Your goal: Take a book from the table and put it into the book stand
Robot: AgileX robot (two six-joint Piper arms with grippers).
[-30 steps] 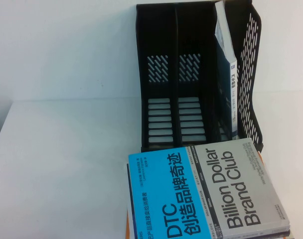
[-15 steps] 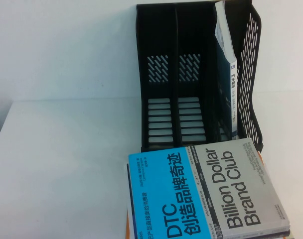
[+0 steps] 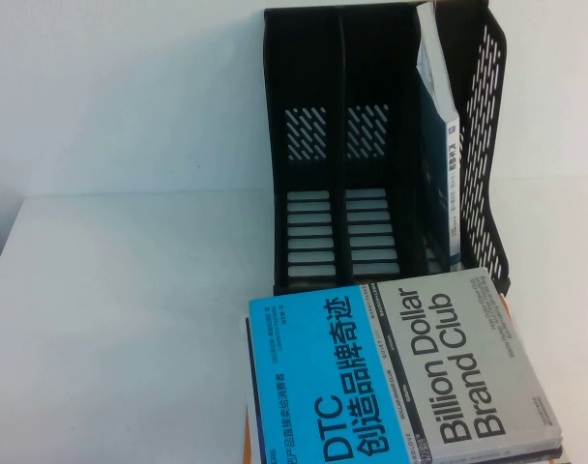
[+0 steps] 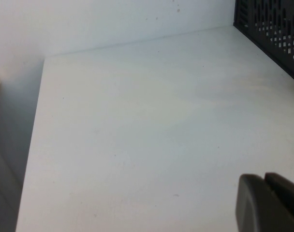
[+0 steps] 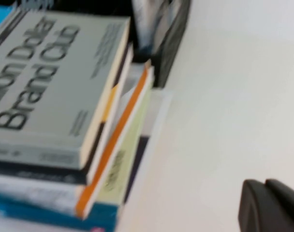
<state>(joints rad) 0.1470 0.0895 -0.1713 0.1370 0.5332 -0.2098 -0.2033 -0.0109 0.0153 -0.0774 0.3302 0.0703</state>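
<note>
The black book stand stands at the back of the white table. A white-grey book with a teal edge leans upright in the stand's right slot; the other two slots are empty. Neither gripper shows in the high view. In the left wrist view, my left gripper is shut and empty above bare table, with the stand's mesh side far off. In the right wrist view, my right gripper is shut and empty above bare table beside the book stack.
A stack of books lies at the table's front right, topped by the blue-and-grey DTC / Billion Dollar Brand Club book, also in the right wrist view. An orange-edged book lies lower in the stack. The table's left edge drops off.
</note>
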